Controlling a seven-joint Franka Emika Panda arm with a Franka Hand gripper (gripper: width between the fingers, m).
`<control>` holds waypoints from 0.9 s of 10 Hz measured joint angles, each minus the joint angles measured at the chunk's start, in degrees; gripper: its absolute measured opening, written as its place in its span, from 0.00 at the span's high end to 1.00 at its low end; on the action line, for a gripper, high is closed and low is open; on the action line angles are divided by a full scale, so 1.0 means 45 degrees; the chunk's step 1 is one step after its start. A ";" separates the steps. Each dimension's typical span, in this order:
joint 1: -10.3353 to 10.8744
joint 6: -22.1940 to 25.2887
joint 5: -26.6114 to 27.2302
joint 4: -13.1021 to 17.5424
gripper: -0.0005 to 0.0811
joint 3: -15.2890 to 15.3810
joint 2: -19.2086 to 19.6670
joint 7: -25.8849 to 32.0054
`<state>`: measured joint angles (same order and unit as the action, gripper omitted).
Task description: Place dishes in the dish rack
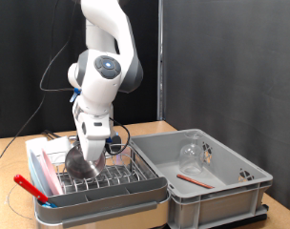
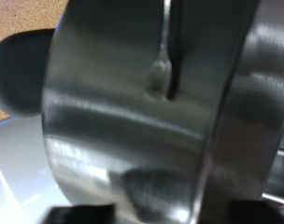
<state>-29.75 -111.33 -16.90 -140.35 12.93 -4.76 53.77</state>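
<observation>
The dish rack (image 1: 102, 181) sits on a wooden surface (image 1: 145, 129), at the exterior view's left and near the bottom. It is made of shiny wire on a pale tray. Behind the surface hang dark curtains (image 1: 217, 57), with a white wall strip at the exterior view's left. A pink plate (image 1: 42, 164) stands on edge at the rack's left end, and a red thing (image 1: 31, 186) lies by the rack's left front corner.

Just beside the rack, on its right, is a big grey tub (image 1: 207, 176). Inside the tub stands a clear drinking glass (image 1: 191, 155), and a thin red utensil (image 1: 191, 178) lies on the tub floor.

The white robot arm (image 1: 102, 67) reaches down over the rack. The gripper (image 1: 88, 157) is low, right above the wires. A shiny steel bowl (image 1: 85, 162) is at the gripper, tipped on its side over the rack. In the wrist view the steel bowl (image 2: 142, 112) fills almost the whole picture, very close to the camera. I cannot tell how wide the gripper is open, or whether it truly grips the bowl.
</observation>
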 joint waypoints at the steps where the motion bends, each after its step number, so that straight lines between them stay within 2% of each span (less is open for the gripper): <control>1: 0.0000 -0.0032 -0.0020 -0.0057 0.72 0.0010 0.0000 -0.0016; 2: 0.0000 -0.0079 -0.0021 -0.0105 0.49 0.0012 0.0000 -0.0020; 3: 0.0000 -0.0141 -0.0020 -0.0142 0.33 0.0012 0.0000 -0.0021; 4: -0.0001 -0.0247 -0.0006 -0.0165 0.33 0.0012 -0.0001 -0.0031; 5: -0.0003 -0.0364 0.0030 -0.0170 0.11 0.0011 -0.0004 -0.0054; 6: -0.0008 -0.0574 0.0077 -0.0171 0.11 0.0007 -0.0023 -0.0133; 7: -0.0013 -0.0887 0.0084 -0.0176 0.03 0.0001 -0.0052 -0.0305; 9: -0.0012 -0.0972 -0.0117 -0.0196 0.01 0.0014 -0.0037 -0.0530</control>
<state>-29.81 -115.71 -17.43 -141.23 12.99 -4.92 51.39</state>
